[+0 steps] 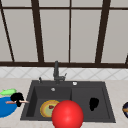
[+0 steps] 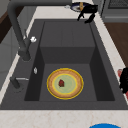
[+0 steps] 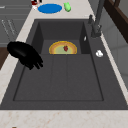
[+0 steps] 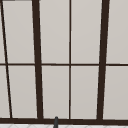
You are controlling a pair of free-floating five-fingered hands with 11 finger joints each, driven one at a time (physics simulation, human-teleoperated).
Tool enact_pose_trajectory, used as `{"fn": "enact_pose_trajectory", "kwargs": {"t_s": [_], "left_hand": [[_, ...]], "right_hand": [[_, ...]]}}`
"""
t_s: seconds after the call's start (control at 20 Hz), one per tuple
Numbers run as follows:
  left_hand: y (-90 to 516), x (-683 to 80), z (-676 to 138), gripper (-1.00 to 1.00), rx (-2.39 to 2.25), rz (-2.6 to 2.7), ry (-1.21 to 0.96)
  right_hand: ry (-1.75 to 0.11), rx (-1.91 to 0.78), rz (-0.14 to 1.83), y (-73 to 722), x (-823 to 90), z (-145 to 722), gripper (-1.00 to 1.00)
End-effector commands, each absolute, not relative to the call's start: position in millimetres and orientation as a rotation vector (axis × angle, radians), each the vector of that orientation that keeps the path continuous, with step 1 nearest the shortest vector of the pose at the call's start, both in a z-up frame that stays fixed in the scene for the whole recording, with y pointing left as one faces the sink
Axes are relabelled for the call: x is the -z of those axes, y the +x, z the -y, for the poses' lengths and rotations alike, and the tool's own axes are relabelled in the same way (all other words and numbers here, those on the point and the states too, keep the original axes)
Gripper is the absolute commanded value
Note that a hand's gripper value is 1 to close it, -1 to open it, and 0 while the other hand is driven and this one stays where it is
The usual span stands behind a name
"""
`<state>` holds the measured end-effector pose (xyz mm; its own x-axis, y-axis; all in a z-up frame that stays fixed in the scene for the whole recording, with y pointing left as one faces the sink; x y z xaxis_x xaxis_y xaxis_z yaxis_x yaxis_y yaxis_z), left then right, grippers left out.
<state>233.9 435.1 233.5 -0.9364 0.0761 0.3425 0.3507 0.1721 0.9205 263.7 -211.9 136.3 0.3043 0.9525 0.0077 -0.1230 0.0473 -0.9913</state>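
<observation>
two black hands are seen at a dark sink with one basin and a drainboard. in the front view the left hand [image 1: 17,97] is found at the picture's left, over the blue plate [image 1: 5,108] on the counter, with its fingers curled round a thin reddish stick-like thing [image 1: 23,102] that juts toward the sink; what that thing is cannot be told. the right hand [image 1: 93,103] is seen over the drainboard at the sink's right, fingers hanging down loosely and holding nothing.

the right side view shows what the front view hides: the right hand [image 3: 25,55] is held above the drainboard near its front edge, its fingers relaxed and pointing downward, apart from the drainboard. in the same view the blue plate [image 3: 50,8] is seen far off on the counter, with a green item [image 3: 67,6] just beside it and the left hand [image 3: 35,2] at its edge.

the left side view gives the clearest look at the yellow-rimmed plate [image 2: 53,91] lying flat on the floor of the basin, with a small red piece [image 2: 61,83] at its middle. a large red ball [image 1: 67,115] is shown in the front view, in front of the sink's near edge, covering part of that plate.

a dark faucet [image 1: 56,72] is mounted behind the sink. the counter [image 1: 117,92] is pale and speckled, with tiles behind it. a dark bowl [image 1: 125,109] is cut by the front view's right edge. the upper view shows a window [image 4: 70,62] with dark brown bars.
</observation>
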Motion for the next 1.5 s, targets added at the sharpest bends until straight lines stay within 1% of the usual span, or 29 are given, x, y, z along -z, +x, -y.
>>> {"fn": "enact_pose_trajectory", "kwargs": {"t_s": [0.0, 0.9, 1.05, 1.45], "left_hand": [[242.4, -236.2, -411.6, 1.0, 1.854, 2.195, -0.425], [275.3, -222.5, -297.0, 1.0, 1.838, 2.194, -0.401], [280.6, -209.0, -281.4, 1.0, 1.82, 2.193, -0.391], [306.2, -142.3, -235.1, 1.0, 1.823, 2.196, -0.381]], "right_hand": [[-1.225, -1.02, 0.903, 263.7, -136.3, 211.9, 0.0], [-1.225, -1.02, 0.903, 263.7, -136.3, 211.9, 0.0], [-1.225, -1.02, 0.903, 263.7, -136.3, 211.9, 0.0], [-1.225, -1.02, 0.903, 263.7, -136.3, 211.9, 0.0]]}}
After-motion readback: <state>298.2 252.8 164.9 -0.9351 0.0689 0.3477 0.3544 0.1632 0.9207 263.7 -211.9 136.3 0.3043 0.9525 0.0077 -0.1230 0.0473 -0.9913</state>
